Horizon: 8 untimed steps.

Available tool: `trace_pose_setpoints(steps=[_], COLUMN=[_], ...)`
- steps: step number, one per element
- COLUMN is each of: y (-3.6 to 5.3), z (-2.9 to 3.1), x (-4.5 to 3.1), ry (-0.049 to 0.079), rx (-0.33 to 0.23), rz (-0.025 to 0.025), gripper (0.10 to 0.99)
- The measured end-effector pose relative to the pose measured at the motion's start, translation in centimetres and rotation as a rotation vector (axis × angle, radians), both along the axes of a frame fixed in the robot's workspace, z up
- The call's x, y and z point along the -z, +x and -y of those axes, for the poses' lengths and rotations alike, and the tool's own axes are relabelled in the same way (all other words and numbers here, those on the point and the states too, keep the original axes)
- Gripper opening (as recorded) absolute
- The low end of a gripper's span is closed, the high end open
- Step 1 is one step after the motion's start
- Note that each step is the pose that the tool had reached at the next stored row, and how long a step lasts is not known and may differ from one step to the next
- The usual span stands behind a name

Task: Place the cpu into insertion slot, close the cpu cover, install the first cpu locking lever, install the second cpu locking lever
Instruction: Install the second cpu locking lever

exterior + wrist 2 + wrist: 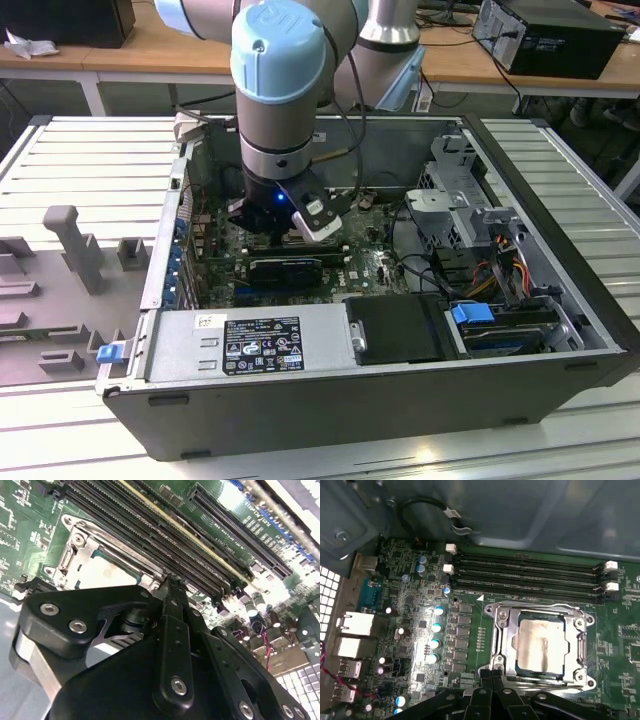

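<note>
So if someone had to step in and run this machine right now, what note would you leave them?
Gripper: fingers together, nothing seen between them, tips at the edge of the socket frame.
The cpu lies in the insertion slot, silver top face up.
The cpu cover is down around the chip.
The arm stands inside the open computer case, low over the green board, beside the memory slots.
Done: chip seated, cover closed.
Left: I cannot tell whether either locking lever is latched; check both.
</note>
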<state>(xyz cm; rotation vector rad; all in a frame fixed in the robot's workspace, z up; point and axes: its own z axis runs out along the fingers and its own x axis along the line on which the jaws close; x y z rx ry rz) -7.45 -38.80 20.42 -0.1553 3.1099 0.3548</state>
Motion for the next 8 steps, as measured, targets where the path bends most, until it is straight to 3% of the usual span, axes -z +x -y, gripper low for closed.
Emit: trace_pose_setpoints(steps=[4,6,8], y=[-0.12,-0.18,-0.42], z=[0.21,0.22,0.29], x=[0.53,0.75,0.76], ry=[0.038,0.049,0.052], rx=[-0.008,-0.010,-0.013], rz=[0.0002,0.0002,0.0001], gripper=[0.106,0.106,0.106])
